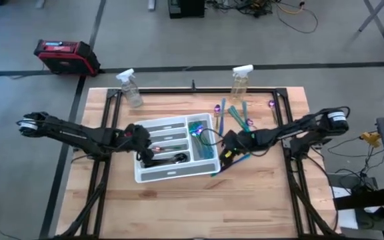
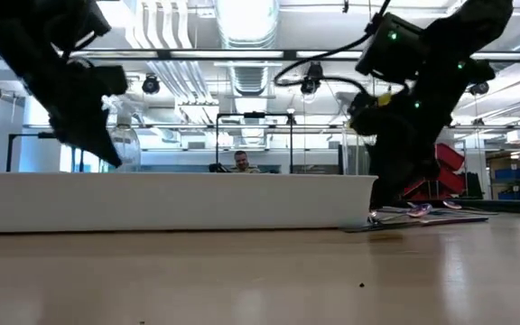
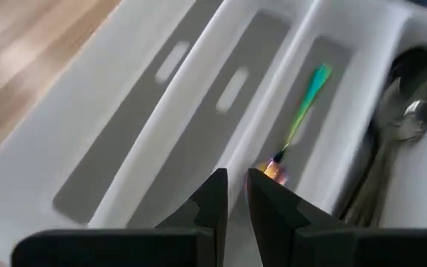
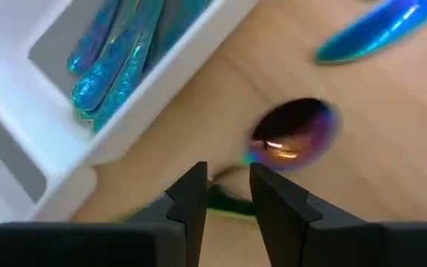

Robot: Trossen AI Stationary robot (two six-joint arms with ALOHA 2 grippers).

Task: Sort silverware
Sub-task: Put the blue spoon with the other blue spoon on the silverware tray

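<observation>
A white compartment tray [image 1: 153,175] lies mid-table. Teal utensils [image 4: 117,67] fill its rightmost slot, dark spoons [image 3: 399,126] another, and one iridescent utensil [image 3: 302,119] lies alone in a slot. My left gripper [image 3: 237,185] hovers over that slot near the utensil's magenta end, open by only a narrow gap with nothing in it. My right gripper [image 4: 228,185] is open just right of the tray, low over the table. Its fingers stand on either side of the green handle [image 4: 224,202] of a spoon with a purple bowl [image 4: 295,137]. More silverware [image 1: 235,117] lies on the table beyond. My right gripper comes down slanting onto the spoon's green handle [image 4: 221,200], which lies flat on the table and runs across between the fingertips. I cannot tell whether the fingers touch it.
Two clear spray bottles [image 1: 131,88] [image 1: 240,81] stand at the table's far edge. A blue utensil [image 4: 376,33] lies on the wood near the spoon. The tray's wall [image 2: 170,203] rises close beside my right gripper. A person shows in the room behind.
</observation>
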